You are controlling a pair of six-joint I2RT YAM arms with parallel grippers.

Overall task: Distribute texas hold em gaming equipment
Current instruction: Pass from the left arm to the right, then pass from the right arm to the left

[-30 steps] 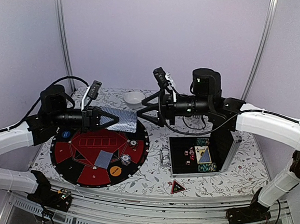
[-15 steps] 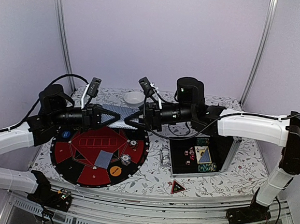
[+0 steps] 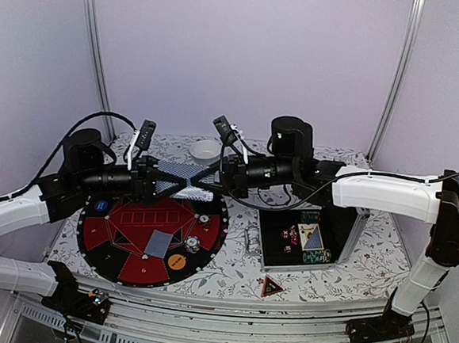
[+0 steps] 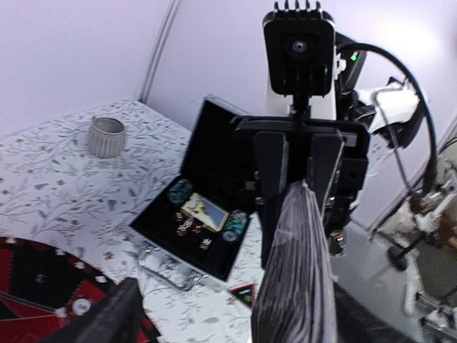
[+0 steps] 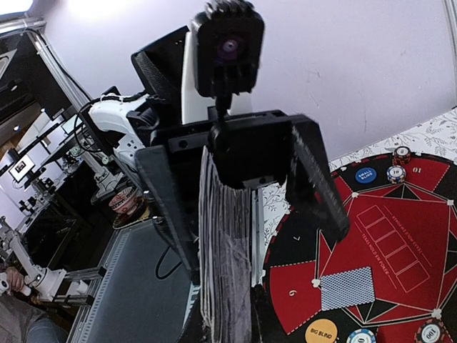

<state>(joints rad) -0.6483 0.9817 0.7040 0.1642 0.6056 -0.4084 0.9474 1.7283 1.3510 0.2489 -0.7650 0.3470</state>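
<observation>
The right claw (image 4: 298, 189) is now pressed together on the thick stack of grey-blue patterned-back playing cards (image 4: 296, 279), pinching one end of it. A second ago its fingers were wide and only coming in. The left claw (image 5: 260, 243), which had been clamping the same stack, has just spread, and its two black fingers stand apart on either side of the cards. The deck therefore hangs in mid-air between the two arms, above the far rim of the round red-and-black felt playing mat (image 3: 141, 236). By the look of it the right claw alone carries it, so the hand-over appears done.

Below, a single face-down card (image 3: 158, 243) lies on the mat, near a small round orange button disc (image 3: 176, 261). To the right, on the floral-clothed desk (image 3: 229, 279), the open black case (image 3: 266, 258) holds striped poker chips (image 3: 312, 218). A red triangular marker (image 3: 271, 286) lies just in front of it. Most of the dealing seems yet to come, and the left arm should back away before the deck moves.
</observation>
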